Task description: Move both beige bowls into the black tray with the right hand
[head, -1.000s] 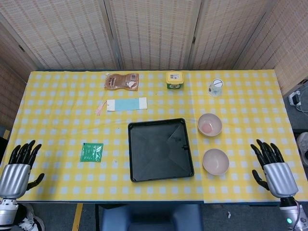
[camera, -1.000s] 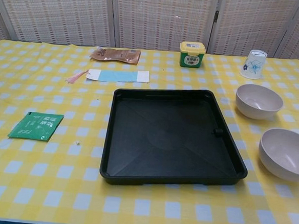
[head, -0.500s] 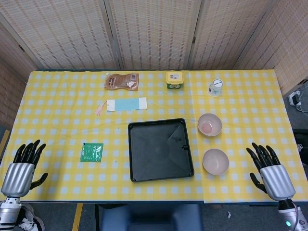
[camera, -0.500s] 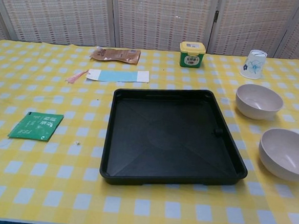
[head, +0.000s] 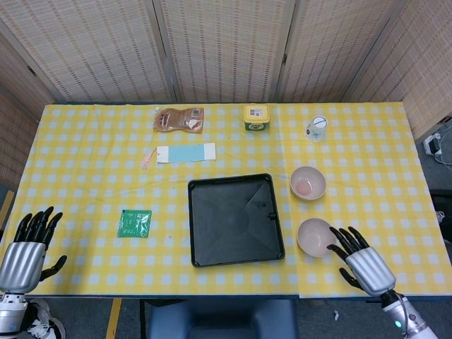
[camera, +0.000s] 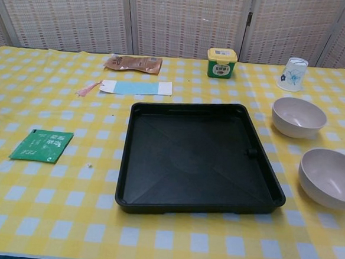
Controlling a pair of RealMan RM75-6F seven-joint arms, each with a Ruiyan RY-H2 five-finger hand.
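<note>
While nothing is yet held, the left hand [head: 22, 254] is seen at the counter's [head: 85, 191] near left edge, fingers spread and empty. A green packet [head: 134, 223] lies to the left of the tray [head: 235, 219], which stands empty at the middle. Just right of the tray, 2 bowls are set: the far bowl [head: 308, 183] and the near bowl [head: 316, 236], both upright on the cloth and outside the tray. The right hand [head: 364, 261] is held open and empty, its fingertips [head: 337, 236] just beside the near bowl's rim; whether contact is made cannot be told. A risk is judged here: the smooth rounded bowl could be nudged away or tipped if the rim is pushed before a grip is closed, or knocked against the tray wall.
</note>
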